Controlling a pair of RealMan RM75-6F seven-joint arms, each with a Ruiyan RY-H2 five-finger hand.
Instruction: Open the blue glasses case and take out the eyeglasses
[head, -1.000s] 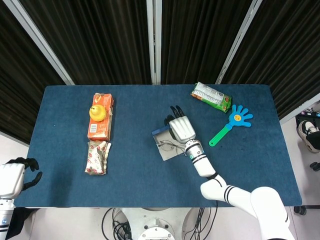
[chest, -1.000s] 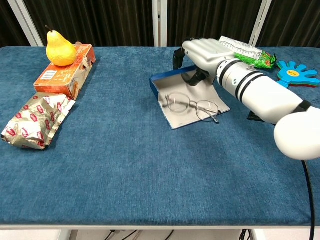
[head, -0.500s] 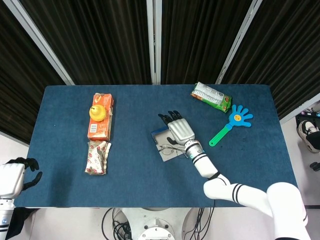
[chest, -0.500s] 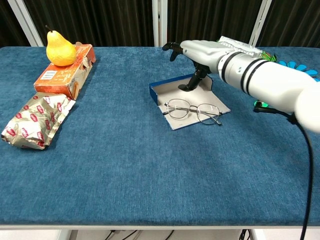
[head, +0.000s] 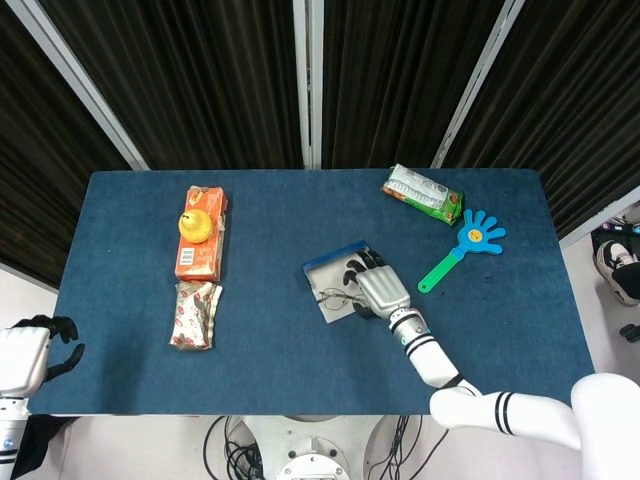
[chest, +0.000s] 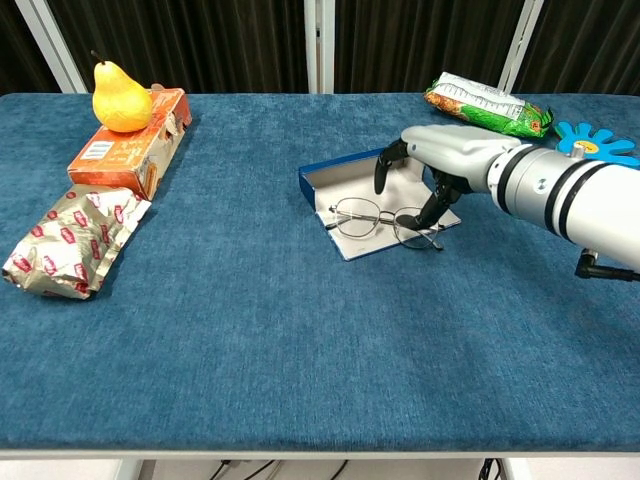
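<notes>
Right hand (chest: 440, 165), fingers curled downward and apart, hovers over the eyeglasses (chest: 385, 220); we cannot tell whether it touches them. They lie in the open blue glasses case (chest: 345, 170) mid-table, long axis toward the right edge. Since the earlier frame, the hand has moved across from the lid, at about the same height.

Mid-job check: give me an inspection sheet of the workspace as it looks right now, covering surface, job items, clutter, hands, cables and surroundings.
Surface: blue cloth table.
Job's things: blue glasses case lies open; eyeglasses rest on its grey lining.
Clutter: pear on an orange carton; foil packet in front of it; green snack bag; blue hand-shaped clapper.
Hands: right hand over the case, fingertips down beside the eyeglasses, not holding them; left hand off the table's left edge, holding nothing.
Cables: bundle below the table's near edge.
Surroundings: black curtains behind.
</notes>
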